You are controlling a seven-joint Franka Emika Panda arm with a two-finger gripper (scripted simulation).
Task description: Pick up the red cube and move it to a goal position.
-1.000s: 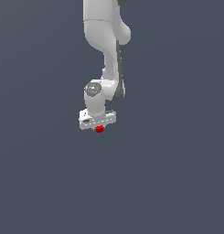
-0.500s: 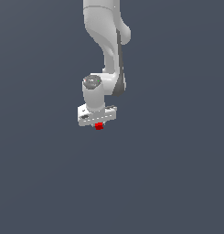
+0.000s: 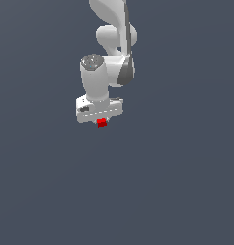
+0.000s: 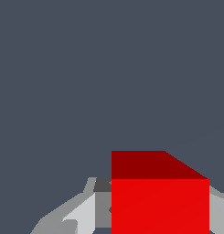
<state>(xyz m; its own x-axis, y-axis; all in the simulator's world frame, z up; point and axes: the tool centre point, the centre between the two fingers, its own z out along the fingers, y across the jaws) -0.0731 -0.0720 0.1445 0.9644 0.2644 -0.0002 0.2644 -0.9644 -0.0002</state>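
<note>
1. The white robot arm (image 3: 111, 43) comes down from the upper edge of the exterior view, ending in a white hand (image 3: 101, 119) that pinches the small bright red matte cube (image 3: 102, 122).
2. The cube sits just below the hand's flat white body, only partly showing beneath it, tilted slightly.
3. All around the arm and cube, the exterior view shows nothing but a plain dark grey-blue ground (image 3: 185, 182); no rim, wall or other thing stands near, so open room lies on every side.
4. The wrist view shows what the exterior view cannot: the cube (image 4: 159, 201) close up, its bright front face and darker upper face, with a grey finger (image 4: 81, 215) touching one side of it and a sliver of another at the opposite side.
5. The wrist view does not show the arm.
</note>
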